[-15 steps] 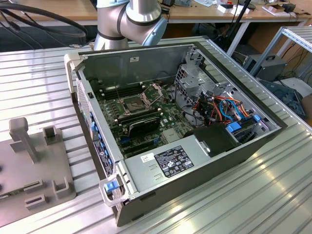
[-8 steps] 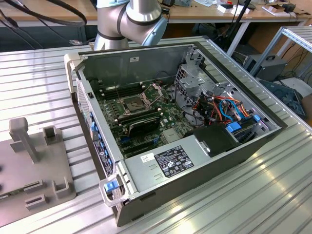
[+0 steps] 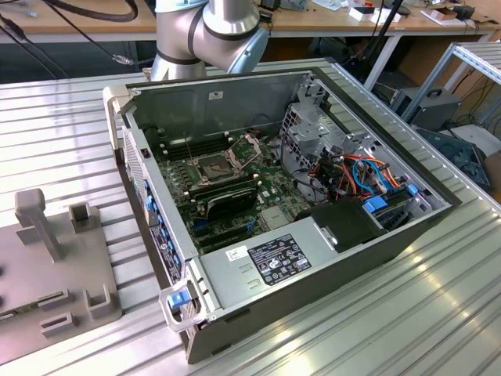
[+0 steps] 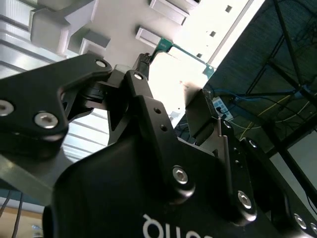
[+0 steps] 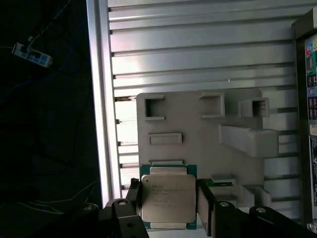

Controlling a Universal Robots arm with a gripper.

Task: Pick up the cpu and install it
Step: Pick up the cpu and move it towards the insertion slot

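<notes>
Item: cpu (image 5: 167,198), a small flat square chip with a dull silver-grey metal top and green edging.
Location: between the black jaws, which are drawn in against two opposite edges of the chip and hold it, in both wrist views (image 4: 178,64).
Beneath: a pale grey moulded fixture plate (image 5: 193,148) with raised rectangular blocks and slots. It lies on the ribbed aluminium surface (image 5: 198,54).
Adjacent: an open grey metal computer case (image 3: 211,102) beside the plate (image 3: 70,258), on the same surface (image 3: 407,313). Its green motherboard carries a square socket (image 3: 213,166) with the hinged metal frame raised.
</notes>
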